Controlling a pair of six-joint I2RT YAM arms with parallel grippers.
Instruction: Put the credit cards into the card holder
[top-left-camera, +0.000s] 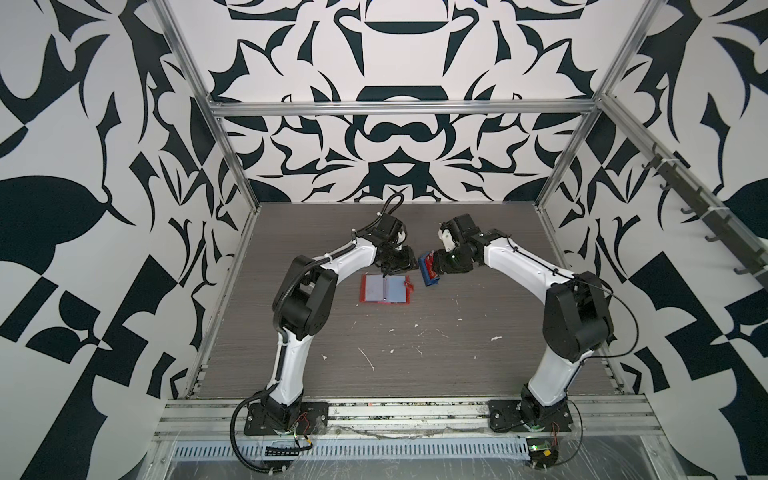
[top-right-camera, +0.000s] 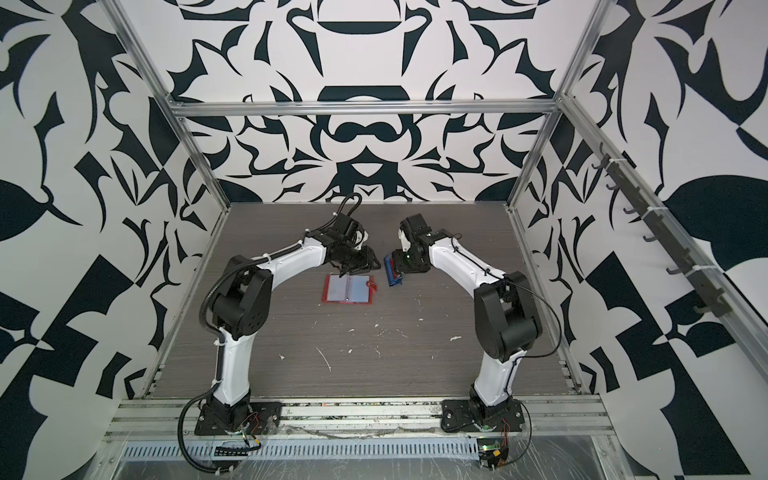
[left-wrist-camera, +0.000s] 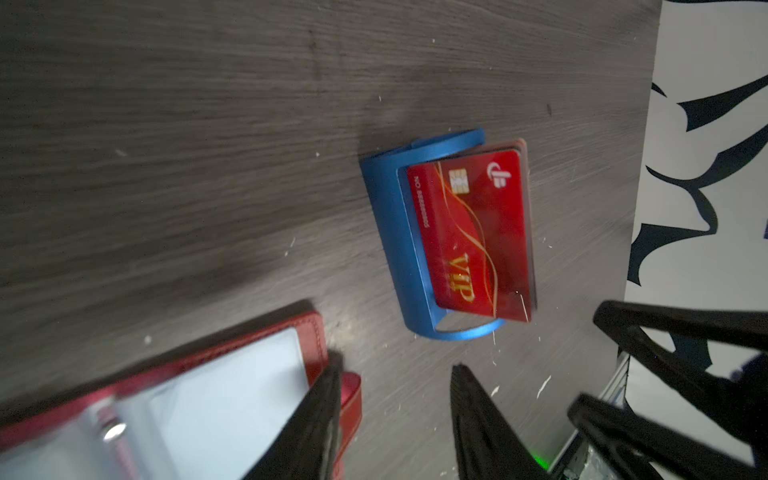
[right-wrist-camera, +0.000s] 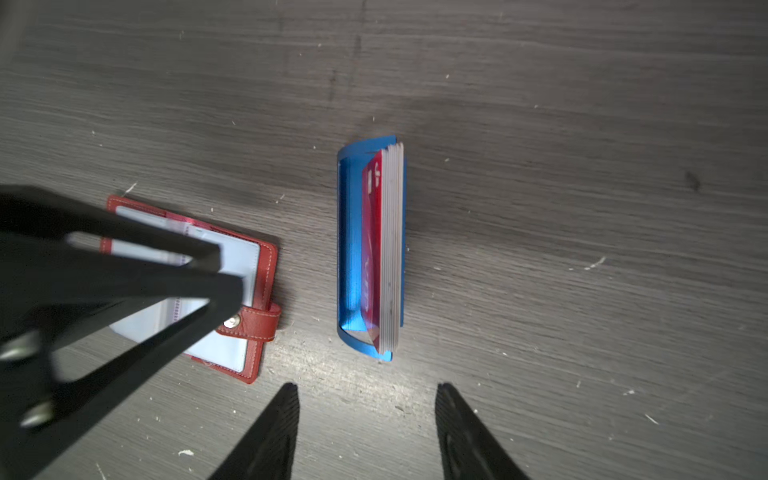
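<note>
Top views: card holder (top-left-camera: 384, 290) (top-right-camera: 349, 289) lies open and flat on the counter (top-left-camera: 415, 353), clear pockets up, snap tab at its right edge. Just right of it, the blue rack (top-left-camera: 424, 272) stands with the credit cards (top-left-camera: 432, 266) on edge inside. Left jaws hang over the holder's far edge, right jaws over the rack.

Left wrist: left jaws partly spread, nothing between them. A red VIP card fronts the credit cards (left-wrist-camera: 478, 232).

Right wrist: right jaws apart, empty, clear of the rack (right-wrist-camera: 347, 249); card holder (right-wrist-camera: 266, 266) beside it.
</note>
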